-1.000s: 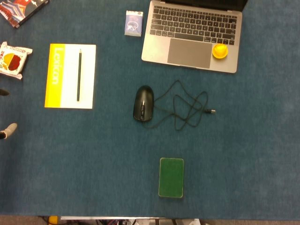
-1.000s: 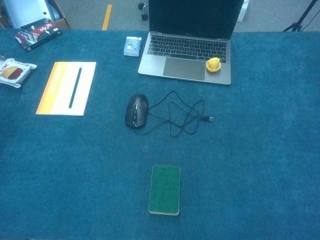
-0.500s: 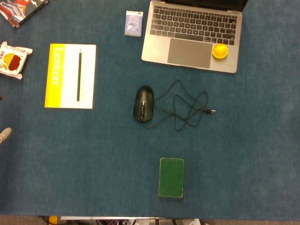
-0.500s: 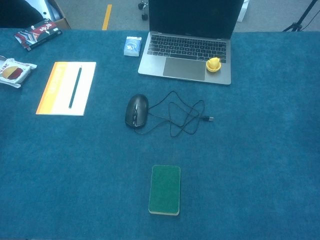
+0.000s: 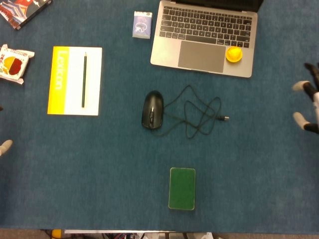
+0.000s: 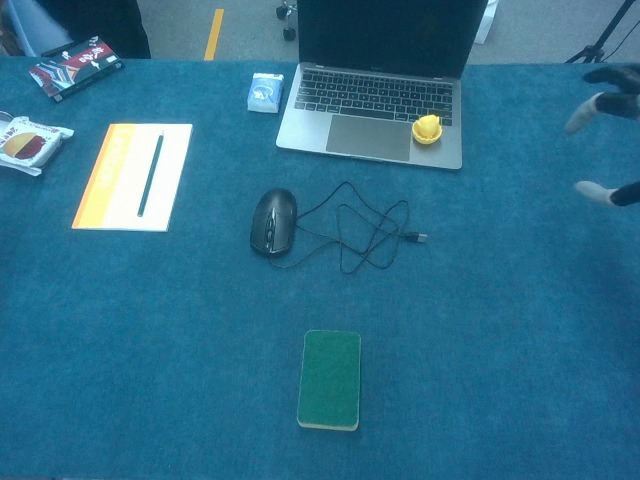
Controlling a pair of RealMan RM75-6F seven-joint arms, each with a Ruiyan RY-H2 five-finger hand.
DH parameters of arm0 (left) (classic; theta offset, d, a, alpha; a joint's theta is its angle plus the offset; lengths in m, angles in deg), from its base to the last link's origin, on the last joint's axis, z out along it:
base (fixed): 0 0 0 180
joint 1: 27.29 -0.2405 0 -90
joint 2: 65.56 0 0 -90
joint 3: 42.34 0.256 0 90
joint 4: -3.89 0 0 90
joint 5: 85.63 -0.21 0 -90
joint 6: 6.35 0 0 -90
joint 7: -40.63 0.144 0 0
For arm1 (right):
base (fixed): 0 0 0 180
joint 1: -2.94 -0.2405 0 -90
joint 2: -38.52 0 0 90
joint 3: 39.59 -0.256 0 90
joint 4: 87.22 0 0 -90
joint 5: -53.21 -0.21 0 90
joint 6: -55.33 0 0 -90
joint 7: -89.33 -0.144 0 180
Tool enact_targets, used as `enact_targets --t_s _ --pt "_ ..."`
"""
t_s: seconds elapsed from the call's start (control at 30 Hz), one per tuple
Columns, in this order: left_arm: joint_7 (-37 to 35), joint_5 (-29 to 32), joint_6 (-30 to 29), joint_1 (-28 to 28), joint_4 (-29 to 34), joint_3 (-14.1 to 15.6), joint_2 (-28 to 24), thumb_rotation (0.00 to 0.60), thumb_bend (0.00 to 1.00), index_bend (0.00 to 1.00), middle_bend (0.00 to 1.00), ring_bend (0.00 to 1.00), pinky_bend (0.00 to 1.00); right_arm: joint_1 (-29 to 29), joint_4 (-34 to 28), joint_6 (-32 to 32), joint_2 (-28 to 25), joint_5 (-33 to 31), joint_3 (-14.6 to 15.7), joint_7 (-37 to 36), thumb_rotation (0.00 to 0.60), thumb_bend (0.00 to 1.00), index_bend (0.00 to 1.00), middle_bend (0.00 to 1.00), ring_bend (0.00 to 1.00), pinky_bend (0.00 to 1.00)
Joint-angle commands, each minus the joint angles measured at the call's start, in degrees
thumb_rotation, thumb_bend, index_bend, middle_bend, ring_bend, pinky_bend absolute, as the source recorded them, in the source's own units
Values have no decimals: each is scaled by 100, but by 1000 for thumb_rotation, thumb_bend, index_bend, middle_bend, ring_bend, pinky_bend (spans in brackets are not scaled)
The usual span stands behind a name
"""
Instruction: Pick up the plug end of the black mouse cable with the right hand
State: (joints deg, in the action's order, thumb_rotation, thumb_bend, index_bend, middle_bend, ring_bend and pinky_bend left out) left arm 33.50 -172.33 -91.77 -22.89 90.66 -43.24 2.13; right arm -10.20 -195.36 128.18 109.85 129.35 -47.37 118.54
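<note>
The black mouse (image 5: 152, 109) (image 6: 272, 221) lies mid-table, its thin cable (image 5: 197, 115) (image 6: 352, 232) looping loosely to the right. The cable ends in a small plug (image 5: 225, 118) (image 6: 421, 237) that lies flat on the blue cloth. My right hand (image 5: 309, 104) (image 6: 608, 130) shows only at the right edge, well to the right of the plug, fingers spread and holding nothing. Of my left hand (image 5: 4, 146) only a pale fingertip shows, at the left edge of the head view, far from the cable.
An open laptop (image 5: 164, 52) (image 6: 300, 132) stands behind the cable with a yellow object (image 5: 234, 54) on its palm rest. A green book (image 5: 182, 188) lies near the front edge. A yellow notebook (image 5: 62, 79) with a pencil, a small blue box (image 5: 141, 24) and a snack packet (image 5: 12, 62) sit left.
My right hand has come into view at the right edge in both views. The left fingertip has slid lower and nearer the left edge. Mouse, cable and plug have not moved.
</note>
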Motion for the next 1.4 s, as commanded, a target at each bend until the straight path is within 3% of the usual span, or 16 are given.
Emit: enact_targets --t_s 0.03,0.3,0.57,0.97,1.4 --pt "-71 2 1 -12 -55 5 13 600 0 308 177 265 472 -253 -132 -225 128 -255 -78 315 600 194 372 96 0 0" --pt "-235 -20 15 -27 -211 25 59 600 0 308 177 265 472 -739 -166 -529 492 -900 -163 1020 600 192 402 75 0 0" --pt "-426 -29 -12 -76 -364 50 92 600 0 308 177 265 472 -1048 -16 -500 914 -1150 -81 1501 600 189 444 67 0 0" --pt "-593 -48 -5 -105 -522 72 149 600 0 308 177 265 472 -1320 471 -549 1400 -1348 91 1636 600 189 464 67 0 0" --pt "-678 -34 10 -140 -591 87 170 600 0 308 178 265 472 -1684 1065 -1038 1846 -1855 161 1489 600 189 464 47 0 0"
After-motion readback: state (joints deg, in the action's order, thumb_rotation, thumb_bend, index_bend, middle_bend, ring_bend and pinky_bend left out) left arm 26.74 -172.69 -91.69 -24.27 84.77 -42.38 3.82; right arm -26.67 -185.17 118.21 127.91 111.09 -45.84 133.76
